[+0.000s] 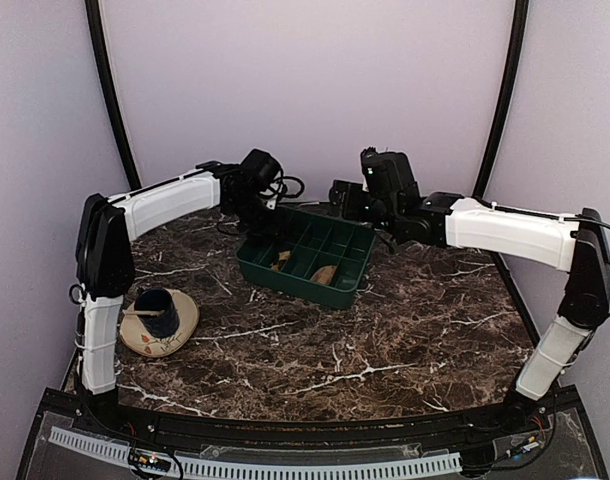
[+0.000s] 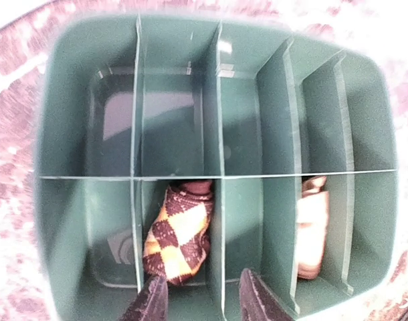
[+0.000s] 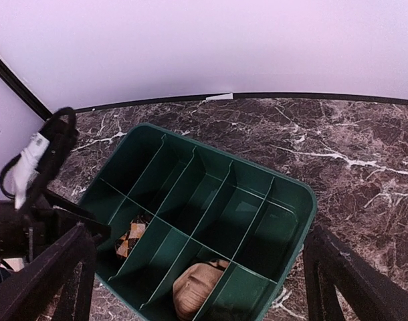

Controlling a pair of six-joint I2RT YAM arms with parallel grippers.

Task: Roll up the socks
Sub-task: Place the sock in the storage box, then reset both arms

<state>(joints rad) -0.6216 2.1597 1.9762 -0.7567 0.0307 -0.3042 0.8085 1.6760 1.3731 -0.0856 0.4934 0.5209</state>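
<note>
Two grippers hang open, holding nothing. The check sock (image 2: 177, 237) lies in the tray (image 2: 63, 100), just under the left gripper (image 2: 202, 301), its long side pointing away from the fingers. The tan sock (image 2: 312, 227) lies further right. The right gripper (image 3: 200, 244) is farther off.

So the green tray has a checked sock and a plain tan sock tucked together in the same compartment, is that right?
Not quite. The checked sock and the plain tan sock are both in the green tray, but in separate compartments of the same row, with one compartment between them. The left wrist view, looking straight down into the tray, shows this.
</note>
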